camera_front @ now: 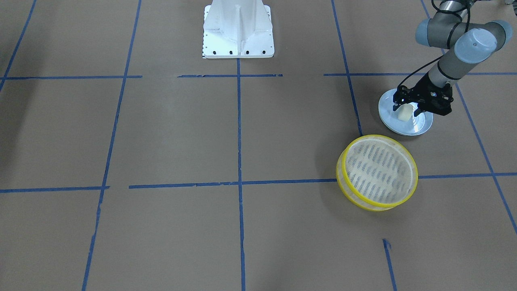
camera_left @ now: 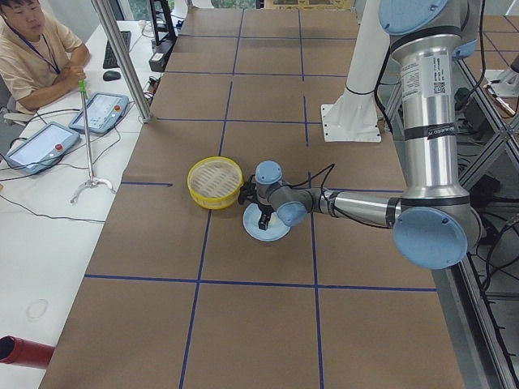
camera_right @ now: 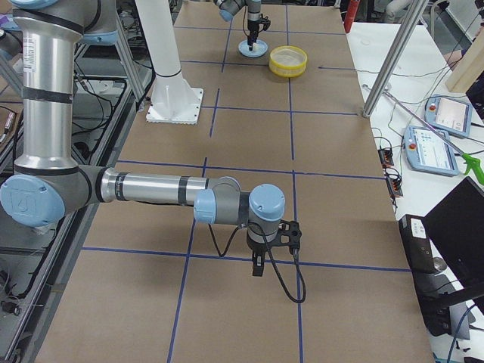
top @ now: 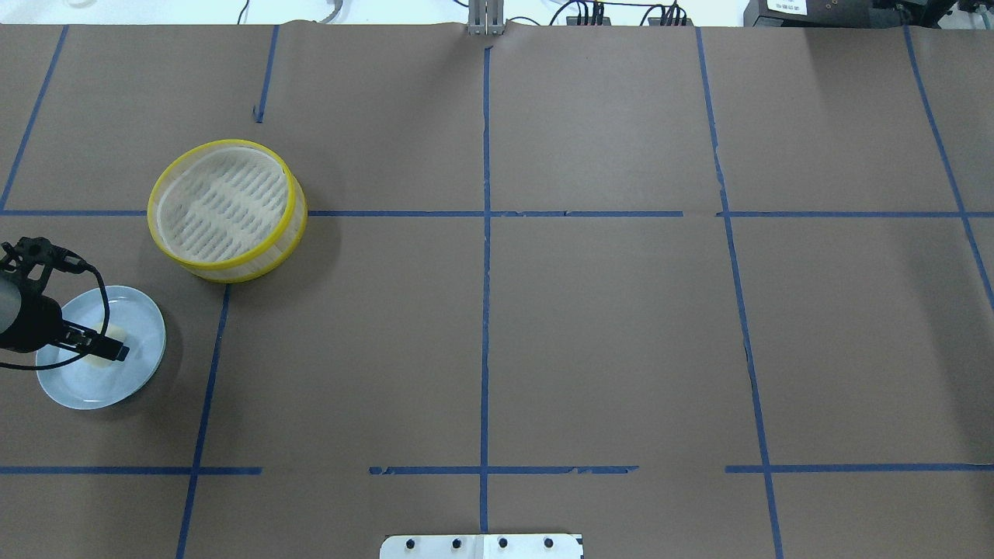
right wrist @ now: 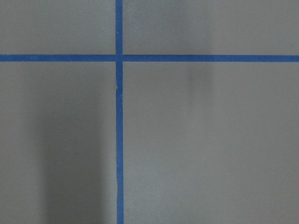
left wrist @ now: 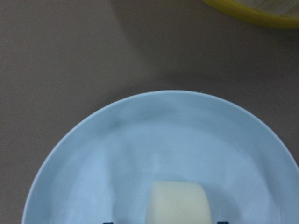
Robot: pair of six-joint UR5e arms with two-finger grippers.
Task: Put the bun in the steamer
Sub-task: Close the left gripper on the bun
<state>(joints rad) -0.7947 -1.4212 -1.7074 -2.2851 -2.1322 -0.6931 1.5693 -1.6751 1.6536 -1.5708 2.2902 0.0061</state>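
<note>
The cream-white bun (camera_front: 404, 114) lies on a pale blue plate (camera_front: 420, 126) at the robot's left side of the table. My left gripper (camera_front: 406, 108) is lowered over the plate. Its two fingers stand either side of the bun with small gaps, so it is open around it. In the left wrist view the bun (left wrist: 177, 204) sits at the bottom centre on the plate (left wrist: 140, 140). The yellow-rimmed steamer (camera_front: 377, 173) stands empty just beyond the plate, apart from it. My right gripper (camera_right: 257, 265) shows only in the exterior right view, low over bare table, and it is open.
The white robot pedestal (camera_front: 238, 30) stands at the table's middle edge. Blue tape lines cross the brown table cover. An operator (camera_left: 32, 49) sits with tablets at a side table past the steamer (camera_left: 215, 181).
</note>
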